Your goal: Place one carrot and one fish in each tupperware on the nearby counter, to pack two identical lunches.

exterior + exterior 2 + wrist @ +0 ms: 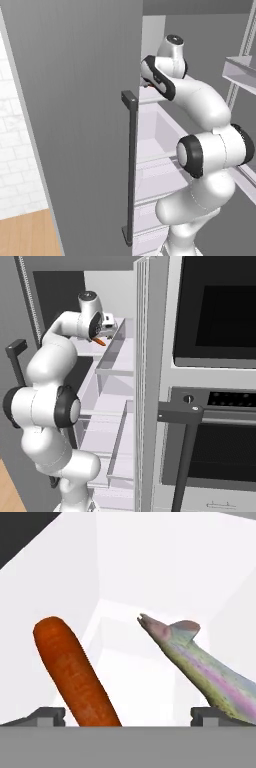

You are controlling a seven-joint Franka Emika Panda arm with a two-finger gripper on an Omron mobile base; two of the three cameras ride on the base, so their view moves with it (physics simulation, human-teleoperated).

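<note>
Inside the open grey refrigerator (75, 125), seen from my left base camera, my white arm bends up past the long dark vertical door handle (131, 170) and reaches in over the pale translucent shelves (155, 135); from this side my wrist hides what the pincer is doing. From the right base camera, my pincer (106, 331) sits at the upper shelf, close against its clear front rail, and a slim orange carrot (100, 341) slants down just below it, which I judge is lying on the shelf rather than lifted by me. To the right of the fridge stand the black glass wall ovens (220, 311), which have no part in this job. In the hand camera the same carrot (75, 672) rises large between my two small dark finger tips (47, 716), nearer the left one, while a speckled pink-and-green fish (200, 662) lies tilted by the right tip, nose up against the white inner walls. My tips stand wide apart, one at each side of the frame, so I judge I am not pinching the carrot yet, though I cannot tell whether the left tip touches it. I judge the packing has barely begun: both foods sit in the fridge.
</note>
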